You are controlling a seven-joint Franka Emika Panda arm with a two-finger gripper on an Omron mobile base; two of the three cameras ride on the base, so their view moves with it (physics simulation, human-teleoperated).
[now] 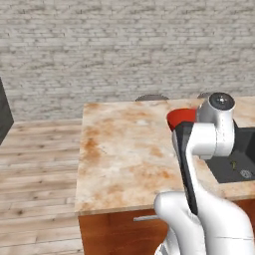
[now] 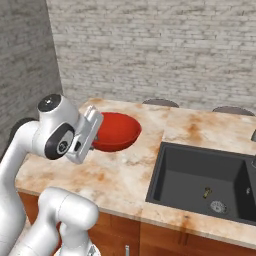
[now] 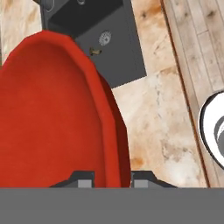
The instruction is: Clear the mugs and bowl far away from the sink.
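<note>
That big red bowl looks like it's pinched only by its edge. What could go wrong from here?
The claw holds the bowl by its thin rim alone, one finger inside and one outside, so the wide bowl could twist or slip out.

The sink lies close beside it on the counter; a dropped bowl might land right back there.

A pale brick wall point(image 1: 124, 45) stands behind the marble worktop point(image 1: 124, 154); wooden plank floor point(image 1: 35, 169) lies beside it.

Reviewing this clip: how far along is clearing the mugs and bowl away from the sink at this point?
Partway. In hand: the gripper is clamped on the rim of the red bowl, held tilted above the counter, left of the sink. Left: setting the bowl down far from the sink. No mugs are visible, so their status is unclear.
</note>
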